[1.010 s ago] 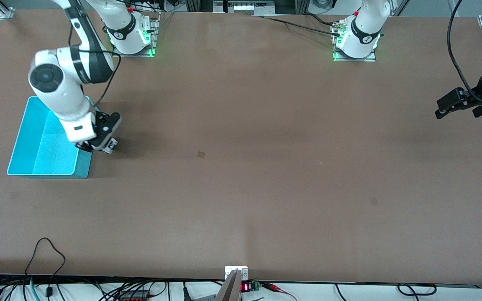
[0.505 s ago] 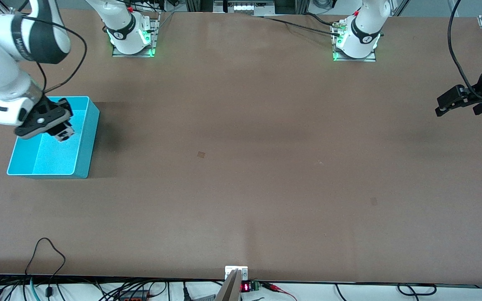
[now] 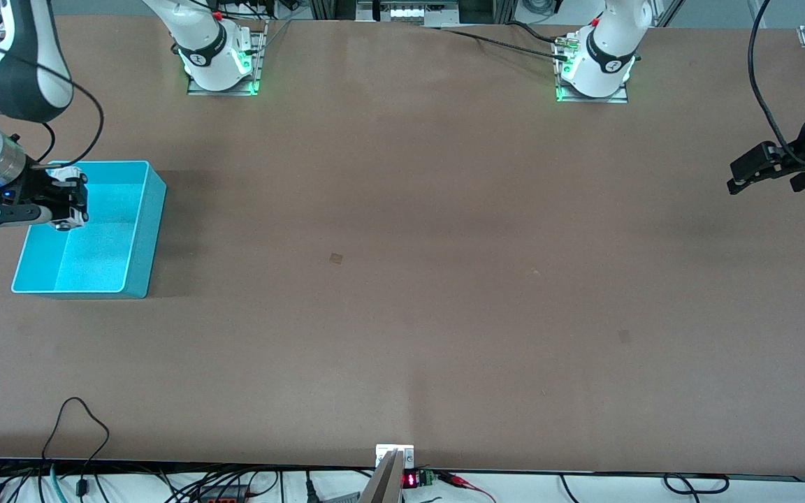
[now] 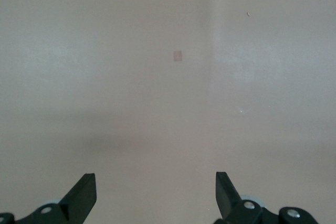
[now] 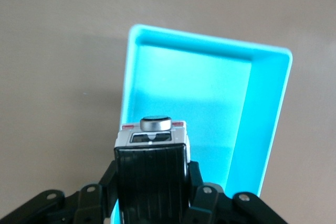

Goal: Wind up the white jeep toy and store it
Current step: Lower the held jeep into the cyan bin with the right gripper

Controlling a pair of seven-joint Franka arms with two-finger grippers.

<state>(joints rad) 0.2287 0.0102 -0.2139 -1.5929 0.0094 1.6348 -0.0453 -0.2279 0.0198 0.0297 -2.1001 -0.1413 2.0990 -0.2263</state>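
My right gripper (image 3: pixel 67 207) is shut on the white jeep toy (image 5: pixel 151 169), a small white car with a black ribbed roof and a round silver spare wheel on its end. It holds the toy in the air over the turquoise bin (image 3: pixel 138 168), above the bin's rim at the outer end of the table. In the right wrist view the open bin (image 5: pixel 262 124) shows below the toy and looks empty. My left gripper (image 3: pixel 738 183) is open and empty, waiting above the table at the left arm's end; its wrist view shows only bare table between its fingertips (image 4: pixel 84 195).
The brown table (image 3: pixel 402 279) holds only the bin. The two arm bases (image 3: pixel 217 56) stand along the far edge. Cables and a small display hang at the edge nearest the front camera.
My right gripper has carried the toy from beside the bin's wall up and across, over the bin toward the outer end of the table. The left arm has not moved.
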